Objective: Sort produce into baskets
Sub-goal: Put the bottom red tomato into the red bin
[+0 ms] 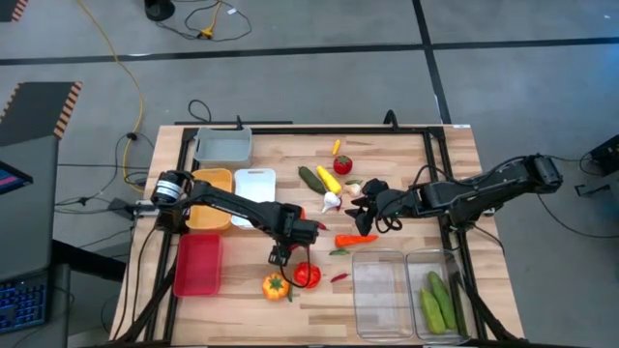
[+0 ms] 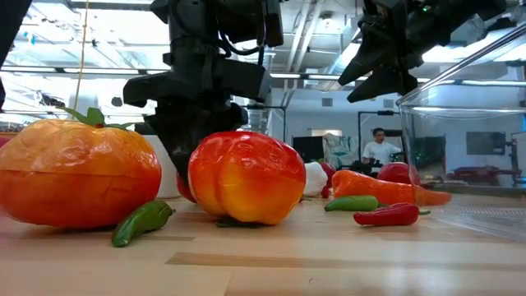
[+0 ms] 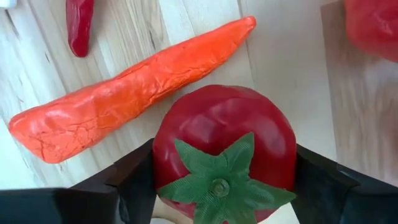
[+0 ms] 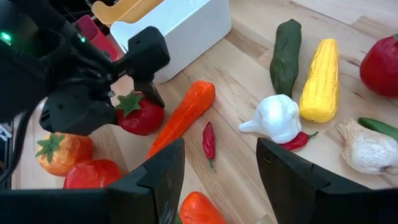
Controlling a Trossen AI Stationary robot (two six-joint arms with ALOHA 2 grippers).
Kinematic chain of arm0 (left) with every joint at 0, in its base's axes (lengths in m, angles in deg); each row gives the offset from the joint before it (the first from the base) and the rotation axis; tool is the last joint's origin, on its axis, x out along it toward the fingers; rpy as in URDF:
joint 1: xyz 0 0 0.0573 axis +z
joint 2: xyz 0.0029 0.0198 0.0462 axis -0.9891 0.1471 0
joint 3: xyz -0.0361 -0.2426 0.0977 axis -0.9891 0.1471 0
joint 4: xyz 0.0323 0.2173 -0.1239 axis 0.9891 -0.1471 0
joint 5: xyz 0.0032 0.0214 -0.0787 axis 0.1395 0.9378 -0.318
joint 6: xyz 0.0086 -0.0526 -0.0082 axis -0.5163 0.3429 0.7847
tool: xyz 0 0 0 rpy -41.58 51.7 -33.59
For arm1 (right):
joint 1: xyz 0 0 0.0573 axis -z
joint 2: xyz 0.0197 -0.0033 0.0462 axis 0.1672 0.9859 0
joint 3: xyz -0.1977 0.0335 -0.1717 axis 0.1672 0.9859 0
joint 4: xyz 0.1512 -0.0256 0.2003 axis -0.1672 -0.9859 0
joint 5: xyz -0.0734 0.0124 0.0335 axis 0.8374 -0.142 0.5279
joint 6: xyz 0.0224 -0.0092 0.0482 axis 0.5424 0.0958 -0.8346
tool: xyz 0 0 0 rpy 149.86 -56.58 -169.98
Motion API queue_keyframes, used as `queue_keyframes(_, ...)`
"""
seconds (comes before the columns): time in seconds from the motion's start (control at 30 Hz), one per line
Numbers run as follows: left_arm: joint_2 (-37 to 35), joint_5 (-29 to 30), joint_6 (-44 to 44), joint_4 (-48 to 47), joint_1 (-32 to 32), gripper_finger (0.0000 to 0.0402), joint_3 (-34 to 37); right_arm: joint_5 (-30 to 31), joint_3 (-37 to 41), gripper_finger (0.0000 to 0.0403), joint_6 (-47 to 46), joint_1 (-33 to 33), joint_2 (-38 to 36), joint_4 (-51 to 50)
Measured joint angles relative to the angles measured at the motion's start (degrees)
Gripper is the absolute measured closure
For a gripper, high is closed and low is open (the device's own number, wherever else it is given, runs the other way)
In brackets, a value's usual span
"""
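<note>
Wooden bench (image 1: 406, 155) boards were strewn with produce. At six o'clock of centre, a tomato (image 3: 225, 149) was flanked by the left end effector (image 3: 224, 180), closing for pickup; lifting toward the red basket (image 1: 197, 264) seemed next. At three o'clock, the right end effector (image 4: 221, 171) was held half-open, empty.

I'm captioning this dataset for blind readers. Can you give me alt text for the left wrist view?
A red tomato with a green leafy top sits between the left gripper's two dark jaws, which flank it closely on either side. Beyond it on the pale wooden table lie an orange carrot and a small red chili.
</note>
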Motion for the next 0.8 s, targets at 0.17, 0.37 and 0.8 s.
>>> queue_keyframes(0.17, -2.27, -0.03, 0.05, -3.73, -0.02, 0.0120, -1.00, 0.00, 0.00, 0.0178, 0.00, 0.00, 0.00, 0.02)
queue_keyframes(0.37, -9.31, -0.14, 5.37, -11.05, -1.17, 0.0121, -1.62, -0.04, 0.00, 0.0178, 0.01, -0.01, 0.00, -0.18)
queue_keyframes(0.8, -30.93, 0.24, 30.15, -19.78, -7.61, 0.0121, 11.57, -0.02, 0.00, 0.0178, 0.04, -0.02, 0.00, -0.41)
